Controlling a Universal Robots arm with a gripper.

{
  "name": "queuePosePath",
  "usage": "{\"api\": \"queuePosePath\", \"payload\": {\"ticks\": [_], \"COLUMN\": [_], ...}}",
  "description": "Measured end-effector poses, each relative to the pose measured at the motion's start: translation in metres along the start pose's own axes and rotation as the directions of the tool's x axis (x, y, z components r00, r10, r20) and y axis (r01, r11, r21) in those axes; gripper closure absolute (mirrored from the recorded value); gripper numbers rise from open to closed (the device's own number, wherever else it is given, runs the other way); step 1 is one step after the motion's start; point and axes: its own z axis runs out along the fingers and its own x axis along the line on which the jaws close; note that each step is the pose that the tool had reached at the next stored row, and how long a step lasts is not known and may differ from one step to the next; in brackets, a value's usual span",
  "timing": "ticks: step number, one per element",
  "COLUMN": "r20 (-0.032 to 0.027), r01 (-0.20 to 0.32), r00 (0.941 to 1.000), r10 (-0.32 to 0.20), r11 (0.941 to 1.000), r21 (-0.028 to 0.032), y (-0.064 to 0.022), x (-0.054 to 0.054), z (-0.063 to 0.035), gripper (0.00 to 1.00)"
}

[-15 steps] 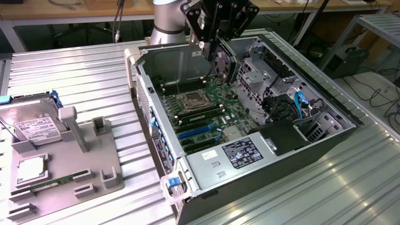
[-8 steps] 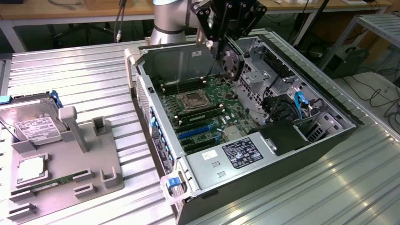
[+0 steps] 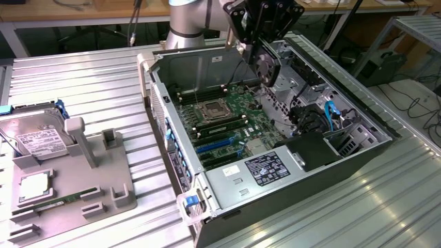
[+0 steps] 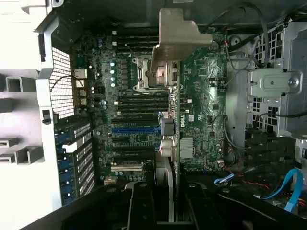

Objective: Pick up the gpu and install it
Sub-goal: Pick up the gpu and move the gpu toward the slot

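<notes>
Gripper fingers clamped on the gpu, a thin dark card with a round black fan on one face and a pale metal bracket at one end, held on edge above the motherboard at the open case's far end in the exterior view.

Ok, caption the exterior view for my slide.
Gripper holding the gpu over the open computer case, hard drive set aside.

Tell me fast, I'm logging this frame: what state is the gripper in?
Gripper: closed on the gpu, holding it above the open computer case.
</notes>
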Motion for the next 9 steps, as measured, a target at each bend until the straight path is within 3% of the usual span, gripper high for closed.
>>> {"api": "queuePosePath", "payload": {"ticks": [9], "r20": [0.0000], "r01": [0.000], "r00": [1.0000], "r10": [0.000], "r11": [1.0000], "r21": [0.0001], "y": [0.0009], "x": [-0.027], "z": [0.0008], "gripper": [0.72]}}
